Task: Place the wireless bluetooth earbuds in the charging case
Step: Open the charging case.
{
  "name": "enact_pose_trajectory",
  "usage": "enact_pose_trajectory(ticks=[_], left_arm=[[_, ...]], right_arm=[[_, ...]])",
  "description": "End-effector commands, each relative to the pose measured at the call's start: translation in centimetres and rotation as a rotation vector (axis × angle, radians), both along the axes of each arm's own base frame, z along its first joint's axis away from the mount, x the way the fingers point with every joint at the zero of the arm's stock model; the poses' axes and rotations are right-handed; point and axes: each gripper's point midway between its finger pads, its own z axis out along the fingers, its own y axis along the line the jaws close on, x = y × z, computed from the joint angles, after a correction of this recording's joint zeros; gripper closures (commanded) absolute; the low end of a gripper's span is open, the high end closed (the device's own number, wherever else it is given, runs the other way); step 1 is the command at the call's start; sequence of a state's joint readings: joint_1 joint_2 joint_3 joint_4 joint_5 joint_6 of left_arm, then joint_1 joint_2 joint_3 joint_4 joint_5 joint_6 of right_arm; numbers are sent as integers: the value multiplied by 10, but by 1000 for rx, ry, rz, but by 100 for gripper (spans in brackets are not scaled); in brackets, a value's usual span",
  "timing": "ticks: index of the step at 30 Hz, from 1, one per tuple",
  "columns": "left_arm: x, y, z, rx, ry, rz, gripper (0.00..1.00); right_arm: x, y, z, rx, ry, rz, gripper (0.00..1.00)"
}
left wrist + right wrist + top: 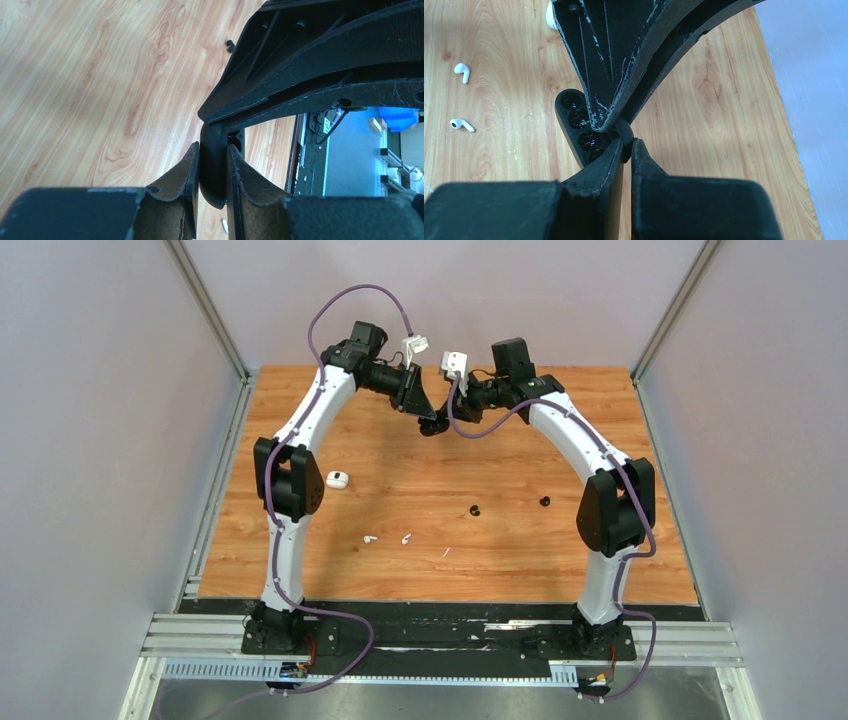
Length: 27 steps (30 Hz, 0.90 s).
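At the far edge our left gripper and right gripper clamp the open black plastic case; next we fetch tiny white earbuds

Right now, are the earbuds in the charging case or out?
Out: one earbud and the other earbud lie loose on the wooden table, inside nothing.

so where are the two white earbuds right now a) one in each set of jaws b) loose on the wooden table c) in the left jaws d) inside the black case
b: both earbuds lie loose on the wooden table, clear of the arms, while both sets of jaws are shut on the black case.
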<state>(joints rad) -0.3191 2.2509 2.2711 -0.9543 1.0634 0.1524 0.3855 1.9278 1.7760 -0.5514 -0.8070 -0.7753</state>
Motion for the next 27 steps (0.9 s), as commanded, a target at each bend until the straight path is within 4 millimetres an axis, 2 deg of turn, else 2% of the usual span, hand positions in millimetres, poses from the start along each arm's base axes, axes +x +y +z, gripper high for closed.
enact_pose_trajectory(ticks=[1,2,5,7,13,15,16,18,20,24,25,26,27], left_arm=[[6,0,15,-31,-62,-16,100],[6,0,15,-32,-65,-16,100],[8,2,16,-31,-74,-10,100],[12,5,18,-27,-93,-1,100],[24,18,28,0,-200,29,100],[26,21,30,16,-243,32,100],[29,23,31,29,-272,33,100],[31,25,35,45,-318,37,100],[30,28,48,55,-388,35,100],[24,33,64,115,-567,-1,100],[28,37,48,156,-586,-2,100],[27,39,46,170,-604,0,100],[26,42,29,194,-597,-17,100]], right_arm=[[3,9,18,36,-31,19,100],[3,9,17,37,-25,16,99],[6,9,20,43,-20,-7,86],[11,4,30,57,-11,-43,79],[18,-34,85,213,105,-125,63],[14,-49,95,255,155,-135,61],[12,-56,93,261,171,-141,60],[7,-70,84,248,188,-185,57],[-1,-84,63,225,236,-239,56],[-20,-126,8,162,355,-415,53],[-25,-138,-6,149,395,-470,53],[-30,-150,-20,133,426,-528,53],[-33,-163,-35,106,450,-597,53]])
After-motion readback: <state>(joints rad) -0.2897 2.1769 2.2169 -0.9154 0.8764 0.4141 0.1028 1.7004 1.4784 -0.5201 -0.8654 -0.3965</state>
